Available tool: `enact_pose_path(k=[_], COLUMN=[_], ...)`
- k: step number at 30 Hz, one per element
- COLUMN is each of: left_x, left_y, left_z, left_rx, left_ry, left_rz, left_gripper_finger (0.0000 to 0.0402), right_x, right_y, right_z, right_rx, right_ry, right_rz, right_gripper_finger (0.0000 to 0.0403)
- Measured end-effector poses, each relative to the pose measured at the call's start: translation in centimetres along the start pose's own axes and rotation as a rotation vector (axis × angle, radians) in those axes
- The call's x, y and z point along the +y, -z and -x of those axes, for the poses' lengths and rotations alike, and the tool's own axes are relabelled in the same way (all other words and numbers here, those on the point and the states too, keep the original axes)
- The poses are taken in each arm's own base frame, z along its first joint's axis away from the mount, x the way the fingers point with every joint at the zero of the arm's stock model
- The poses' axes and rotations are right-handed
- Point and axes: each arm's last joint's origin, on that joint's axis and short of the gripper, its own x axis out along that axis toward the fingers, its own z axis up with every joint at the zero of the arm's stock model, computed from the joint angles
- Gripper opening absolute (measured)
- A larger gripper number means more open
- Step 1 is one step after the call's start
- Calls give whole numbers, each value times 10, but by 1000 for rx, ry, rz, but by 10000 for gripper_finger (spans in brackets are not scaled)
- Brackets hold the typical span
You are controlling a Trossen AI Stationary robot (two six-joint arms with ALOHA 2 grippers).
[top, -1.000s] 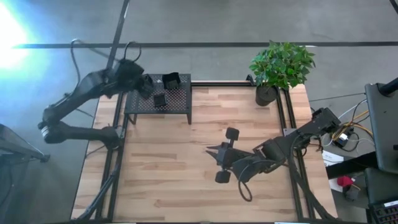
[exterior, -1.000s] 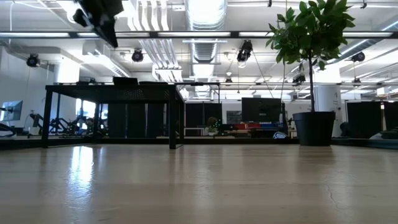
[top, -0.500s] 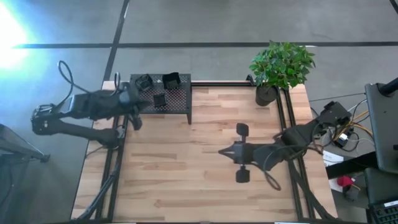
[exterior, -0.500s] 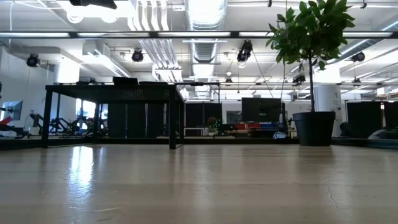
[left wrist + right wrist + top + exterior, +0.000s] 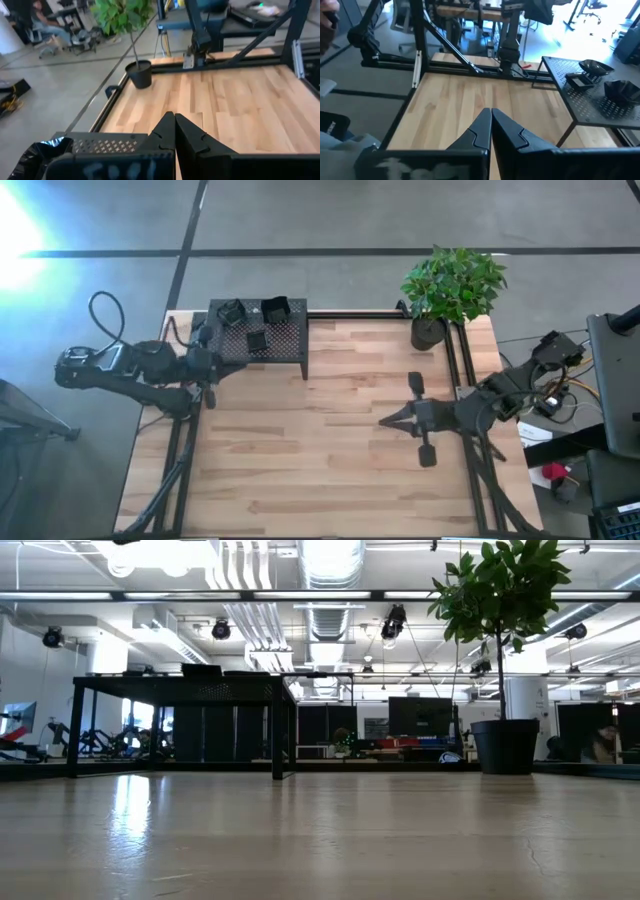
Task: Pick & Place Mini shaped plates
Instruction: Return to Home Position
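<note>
We find the mini shaped plates in three spots on the black perforated stand, which sits at the far left corner of the surface (two spots along its back edge, one nearer the front). The left end effector hangs just beside the stand's left side, fingers pressed together and empty. The right end effector, also pressed together, hovers over the surface's right half, well apart from the potted plant.

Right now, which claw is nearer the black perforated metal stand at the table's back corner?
Left. The left claw sits shut just beside the black perforated metal stand, at its left edge. The right claw hangs shut over the right half of the wooden table, well away from it.
</note>
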Motion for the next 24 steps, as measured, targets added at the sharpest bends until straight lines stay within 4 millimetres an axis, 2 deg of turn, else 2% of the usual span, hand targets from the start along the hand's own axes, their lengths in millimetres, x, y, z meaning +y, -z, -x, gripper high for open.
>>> enact_pose_path(k=[16, 24], left_x=[9, 14], left_y=[31, 48], left_z=[38, 55], left_rx=[-197, -277], left_ry=[61, 67], left_rz=[28, 36], left_gripper_finger=[0, 0], right_x=[-34, -45], right_y=[59, 86], right_z=[47, 58], right_rx=[-193, -263], right_ry=[-79, -88], right_rz=[-87, -114], right_gripper_finger=[8, 8])
